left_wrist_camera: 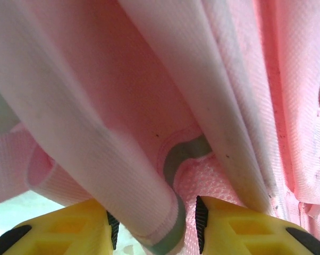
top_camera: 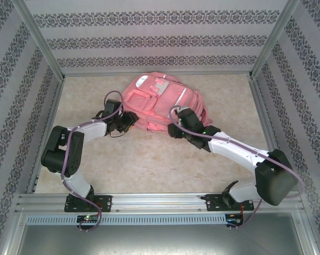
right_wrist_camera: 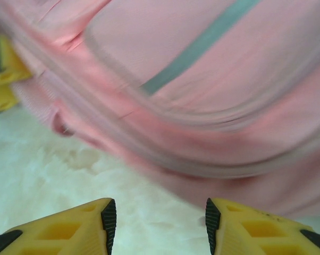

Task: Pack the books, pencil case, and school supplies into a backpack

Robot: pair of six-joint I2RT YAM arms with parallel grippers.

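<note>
While the left end effector (left_wrist_camera: 156,228) is still part open around a fold of the large pink fabric backpack (left_wrist_camera: 123,106), its reach looks shallow: the fold, edged with grey-green trim (left_wrist_camera: 173,159), sits between the black pads right at their tips. To do this step well, I judge that the grip should be deep enough not to slip. Any lift should go up and away from the surface (top_camera: 149,164), so that the mouth of the bag gapes rather than the whole bag dragging. Seen from above, the backpack lies directly ahead of both end effectors, its near edge just beside the right end effector (top_camera: 177,129). In its own wrist view that right end effector stands about half open, with nothing between its fingers but bare surface. The backpack is just ahead of and above its tips, blurred. It would do best to take the opposite lip of the opening, or a zip pull, square on. No brand, label or writing can be read on the bag; a pale patch (top_camera: 149,84) on the side far from the end effectors is too small to make out
</note>
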